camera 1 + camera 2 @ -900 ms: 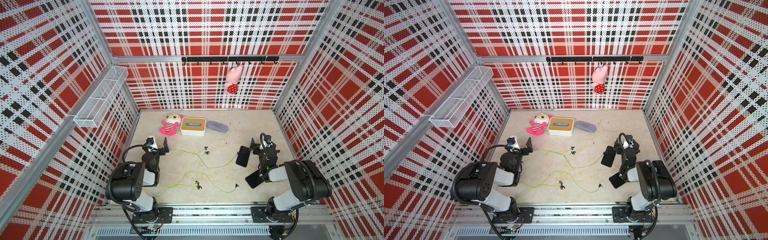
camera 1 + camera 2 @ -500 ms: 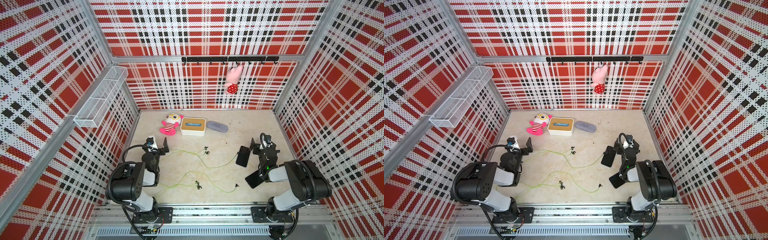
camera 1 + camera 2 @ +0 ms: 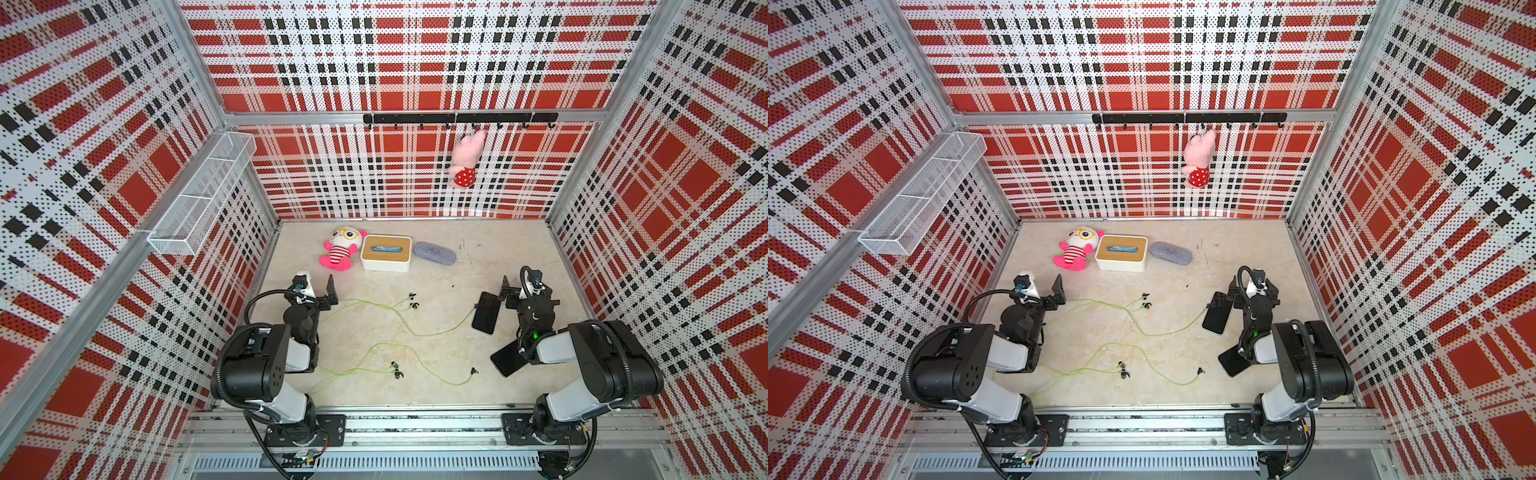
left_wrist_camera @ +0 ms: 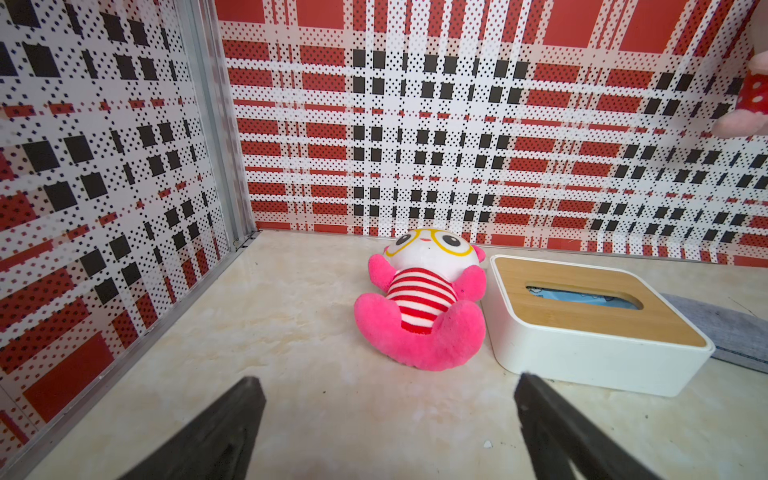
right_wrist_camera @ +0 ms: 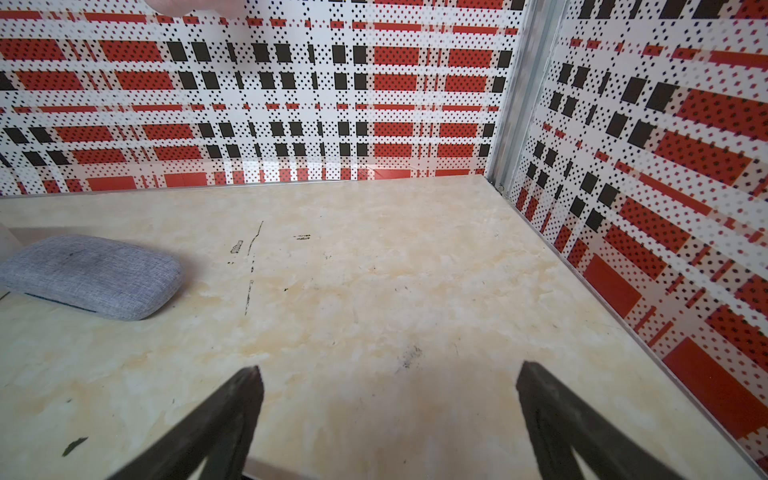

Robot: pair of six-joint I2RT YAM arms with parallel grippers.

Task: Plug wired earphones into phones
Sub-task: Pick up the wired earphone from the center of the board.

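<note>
Two sets of yellow-green wired earphones lie loose on the beige floor in both top views. The farther set point(image 3: 412, 304) point(image 3: 1145, 305) ends its cable close to a black phone point(image 3: 486, 312) point(image 3: 1217, 318). The nearer set point(image 3: 397, 370) has its plug lying apart from a second phone point(image 3: 507, 359), which is partly hidden under my right arm. My left gripper point(image 3: 318, 289) point(image 4: 386, 384) hovers open at the left wall, empty. My right gripper point(image 3: 519, 293) point(image 5: 386, 374) is open beside the farther phone and holds nothing. Neither wrist view shows a phone or a cable.
A pink plush toy point(image 3: 340, 249) point(image 4: 419, 307), a white box with a wooden lid point(image 3: 385, 252) point(image 4: 590, 328) and a grey fabric case point(image 3: 434, 252) point(image 5: 91, 274) line the back. Another pink toy point(image 3: 465, 160) hangs on the rear wall. A wire basket point(image 3: 199, 199) juts from the left wall.
</note>
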